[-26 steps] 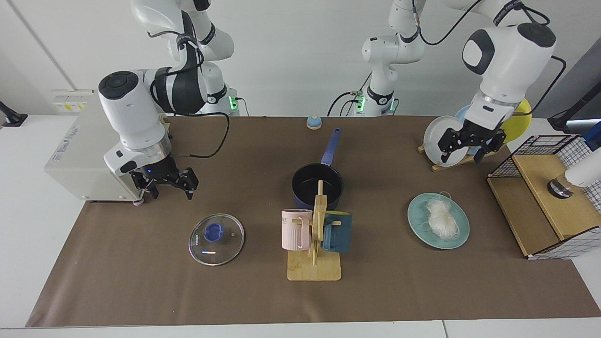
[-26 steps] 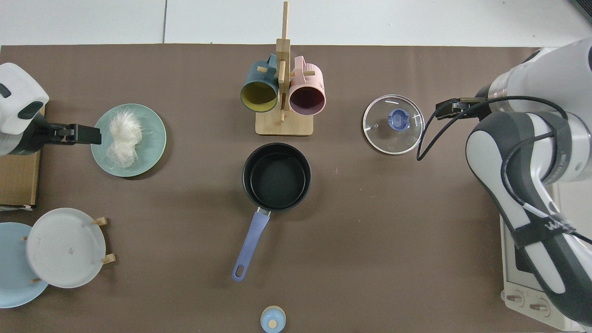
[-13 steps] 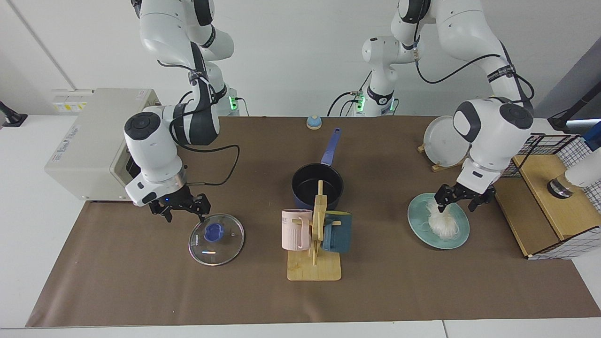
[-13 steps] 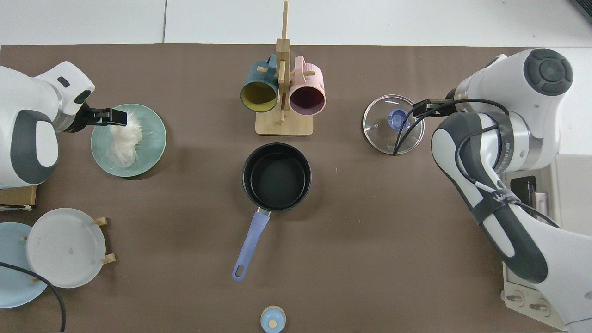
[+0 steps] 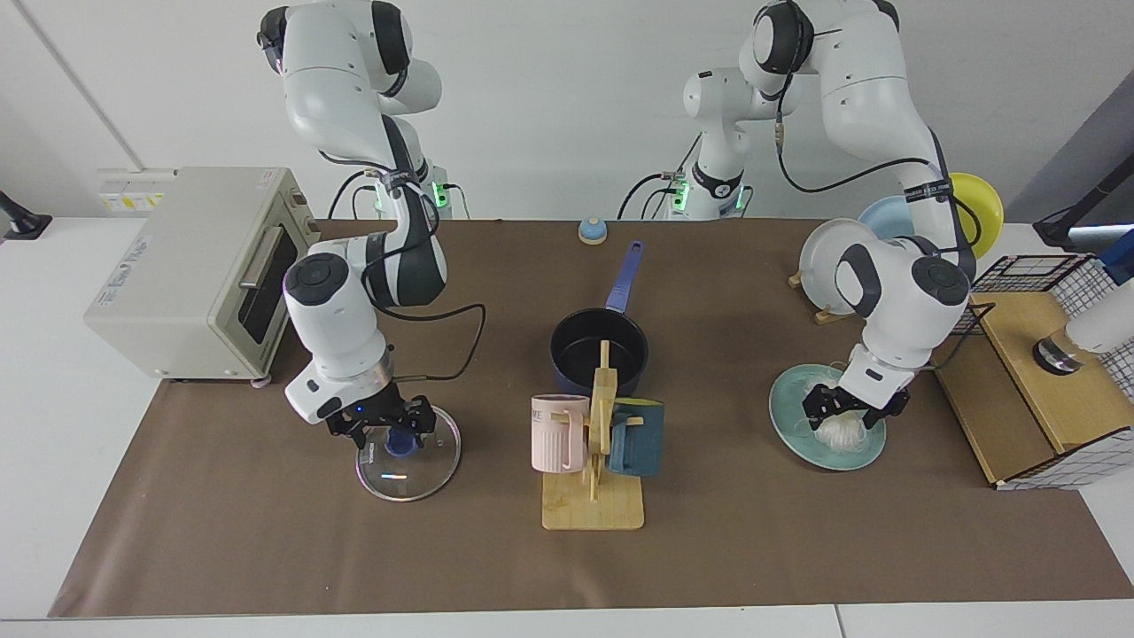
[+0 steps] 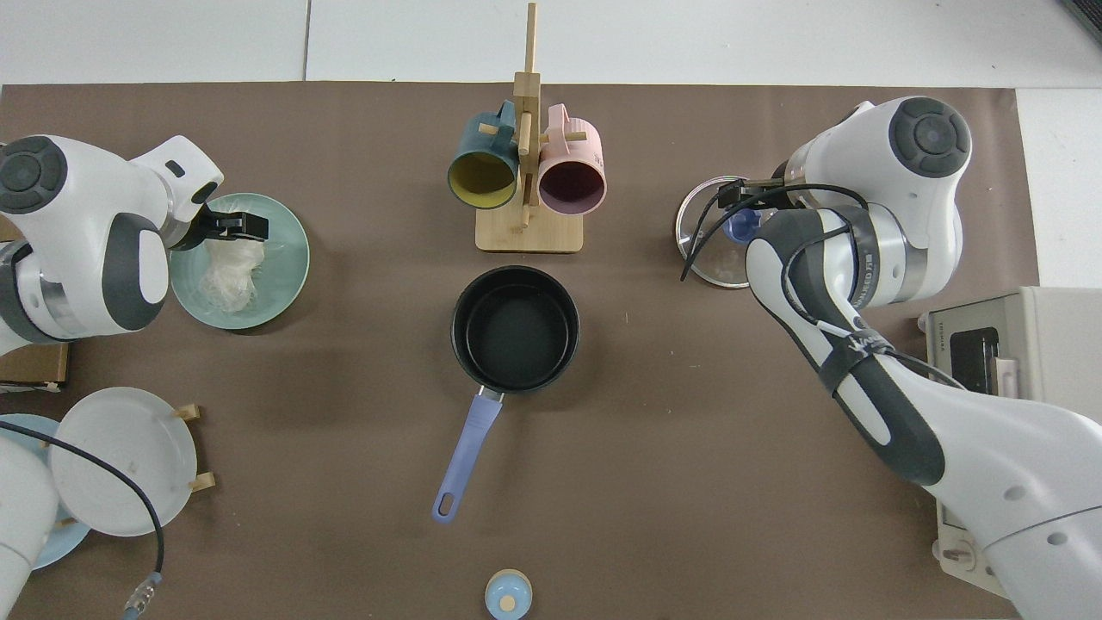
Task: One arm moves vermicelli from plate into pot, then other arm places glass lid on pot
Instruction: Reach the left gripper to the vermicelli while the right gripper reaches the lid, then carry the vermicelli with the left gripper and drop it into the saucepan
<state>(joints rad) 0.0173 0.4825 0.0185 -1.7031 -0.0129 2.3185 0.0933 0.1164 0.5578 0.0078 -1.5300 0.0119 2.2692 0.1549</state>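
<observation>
The vermicelli lies on the pale teal plate. My left gripper is down on it, open, with its fingers straddling the top of the tangle. The glass lid rests flat on the brown mat. My right gripper hangs open just over the lid, its fingers on either side of the blue knob. Between the two stands the dark navy pot, nothing in it, its blue handle pointing towards the arm bases.
A wooden mug rack with a pink and a teal mug stands just in front of the pot. A toaster oven sits beyond the right arm. A plate rack with a greyish-white plate and a wire basket flank the left arm.
Both arms came down and forward. The left gripper dropped from higher up beside the teal plate onto the vermicelli. The right gripper moved from beside the toaster oven to the lid's knob.
</observation>
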